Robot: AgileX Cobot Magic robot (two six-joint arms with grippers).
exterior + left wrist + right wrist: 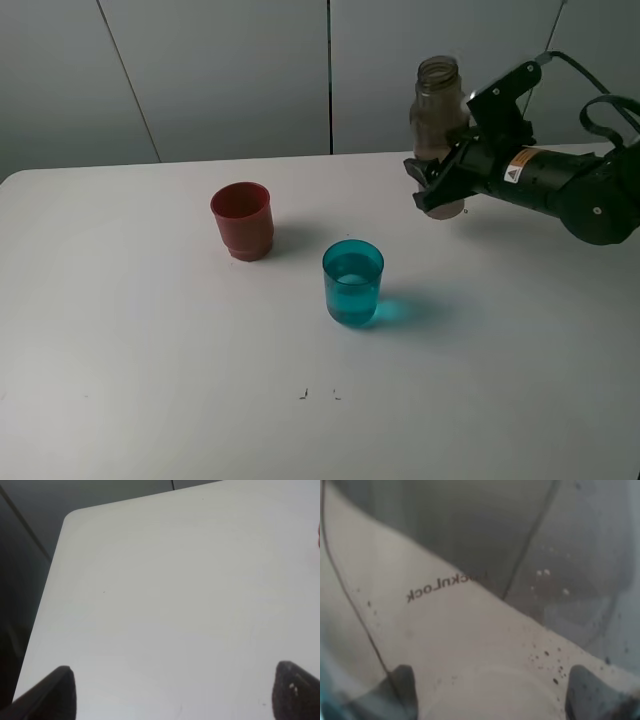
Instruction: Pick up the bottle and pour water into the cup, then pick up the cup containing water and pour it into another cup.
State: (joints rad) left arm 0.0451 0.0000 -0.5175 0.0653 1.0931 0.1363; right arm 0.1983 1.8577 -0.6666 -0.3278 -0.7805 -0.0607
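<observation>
I count one bottle [437,105] and two cups on my white table [150,350]. The capless bottle is upright at the far right with my right gripper [438,190] clamped around its lower body, and I cannot tell how much water is inside. The cup [352,283], teal and near the middle, holds water partway up; another cup [242,220], red, sits apart to its left and farther back, while my left gripper [180,692] hangs over bare tabletop, jaws wide, holding nothing.
</observation>
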